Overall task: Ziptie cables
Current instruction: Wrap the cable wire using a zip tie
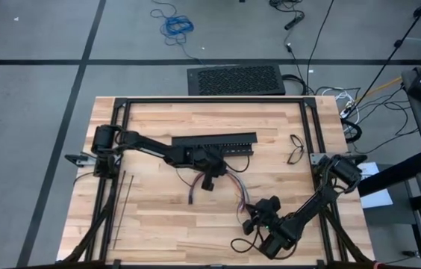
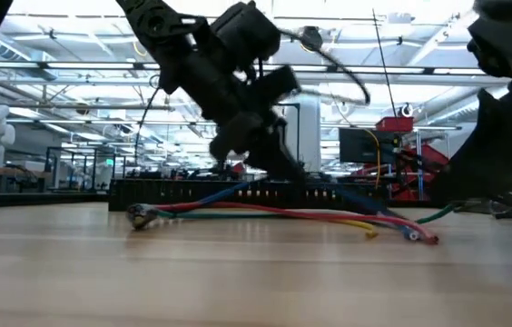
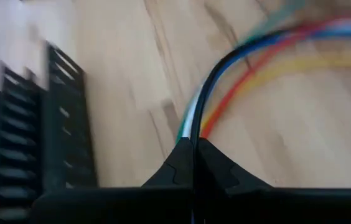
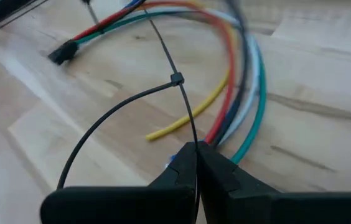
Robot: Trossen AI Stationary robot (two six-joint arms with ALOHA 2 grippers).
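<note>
While both arms reach inward over the wooden tabletop (image 1: 158, 217), the left claw (image 1: 209, 181) sits near the centre, just in front of the long black slotted channel (image 1: 214, 143), and is pinched shut above the cables (image 3: 225, 93). From the left wrist, black, white, green and red strands pass beneath the closed tips.

From there the cables (image 1: 229, 190) arc across the middle of the tabletop; one fan of ends (image 1: 192, 196) lies to the left of the claw, and the other runs toward the right claw (image 1: 251, 222) near the front edge. At tabletop height they lie flat on the wood, with coloured ends (image 2: 410, 233) spread on the right.

From the right wrist, the right claw (image 4: 195, 155) is closed on a thin black ziptie (image 4: 119, 109), which forms a loop with its small head (image 4: 177, 79) standing above the wires. Whether that loop passes round any wire cannot be judged from this angle.

A pair of black-framed glasses lies toward the right edge, well apart from both claws. A thin black rod (image 1: 124, 205) lies along the left side. Bare wood is open at the front left and along the far edge behind the channel.
</note>
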